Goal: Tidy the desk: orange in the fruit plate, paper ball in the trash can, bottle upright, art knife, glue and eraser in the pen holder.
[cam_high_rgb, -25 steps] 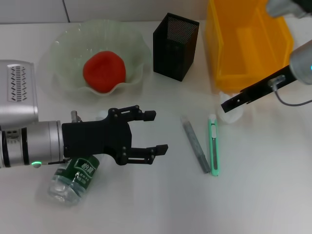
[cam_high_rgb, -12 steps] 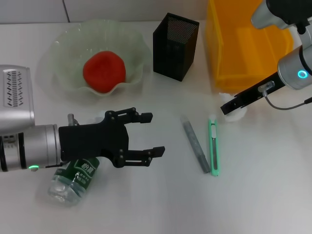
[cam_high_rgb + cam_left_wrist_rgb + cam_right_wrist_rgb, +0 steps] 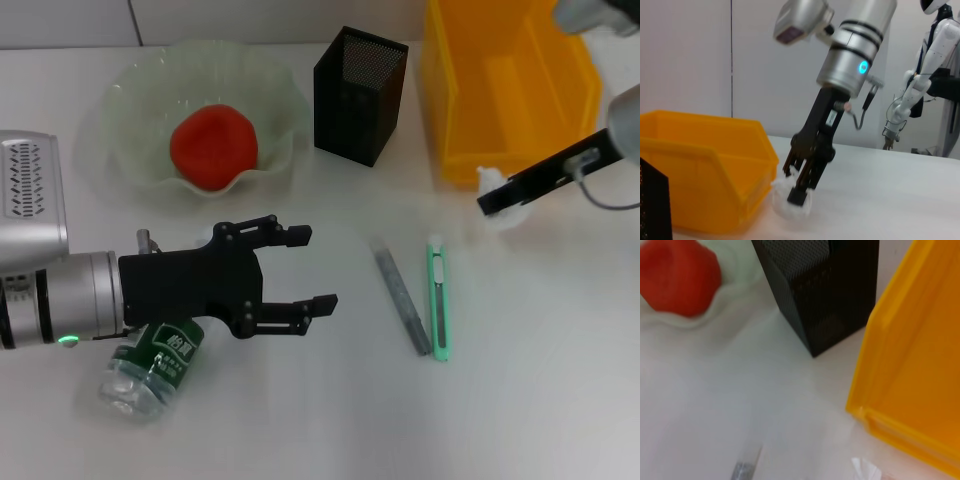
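Observation:
My right gripper [image 3: 497,200] is shut on the paper ball [image 3: 495,186], just off the front corner of the yellow-orange trash can [image 3: 510,90]; the left wrist view shows that gripper [image 3: 799,192] pinching the paper ball [image 3: 788,206] low beside the trash can [image 3: 705,170]. My left gripper [image 3: 312,268] hovers open over the desk, above the bottle [image 3: 150,365], which lies on its side. The orange [image 3: 213,148] sits in the fruit plate [image 3: 120,100]. The mint-green art knife [image 3: 438,300] and a grey stick of glue [image 3: 402,295] lie side by side. The eraser is out of view.
The black mesh pen holder [image 3: 360,95] stands between the fruit plate and the trash can. In the right wrist view the pen holder [image 3: 815,290], the trash can's corner [image 3: 910,365] and the orange [image 3: 680,275] lie below.
My right gripper closed on the paper ball and carried it up and to the right, toward the trash can's front corner. The left gripper barely shifted.

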